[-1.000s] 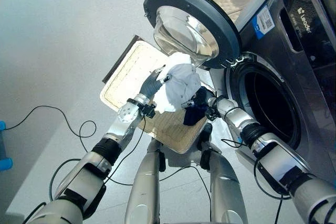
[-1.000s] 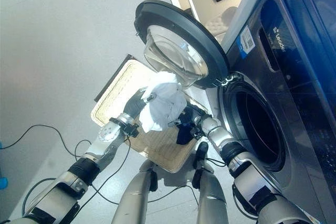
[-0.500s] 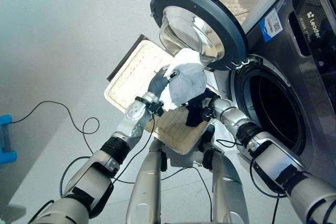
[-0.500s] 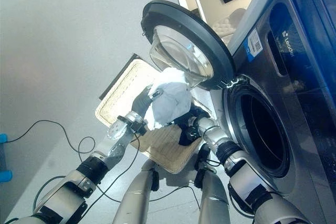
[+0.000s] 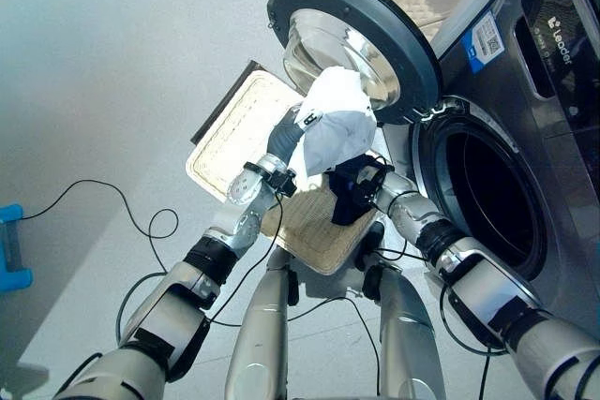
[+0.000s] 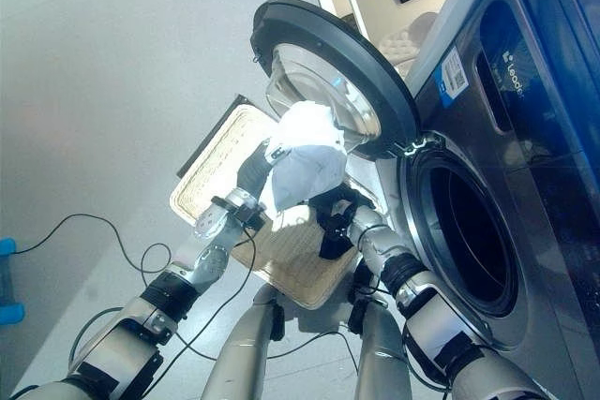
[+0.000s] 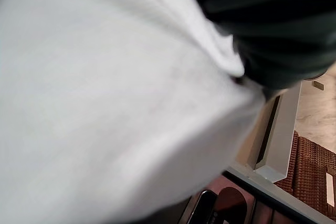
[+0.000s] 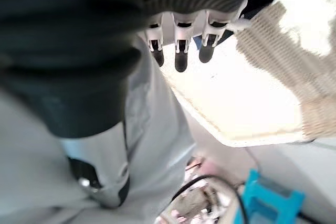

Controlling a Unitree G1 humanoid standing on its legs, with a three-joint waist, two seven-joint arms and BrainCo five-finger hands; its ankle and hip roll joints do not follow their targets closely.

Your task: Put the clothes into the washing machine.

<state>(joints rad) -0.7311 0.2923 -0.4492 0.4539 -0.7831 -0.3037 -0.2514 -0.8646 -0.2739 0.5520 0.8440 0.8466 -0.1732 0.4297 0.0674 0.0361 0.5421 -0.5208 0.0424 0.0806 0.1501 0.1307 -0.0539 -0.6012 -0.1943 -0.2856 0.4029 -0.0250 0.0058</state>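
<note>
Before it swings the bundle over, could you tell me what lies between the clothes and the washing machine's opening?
In the left eye view, the lower edge of the open door and its hinge stand between the clothes and the drum opening; the rest is open air.

Looks like a home laundry corner: a front-loading washing machine (image 5: 525, 138) with its door (image 5: 352, 39) open, wicker basket (image 5: 239, 133) on a grey floor (image 5: 112, 63).
</note>
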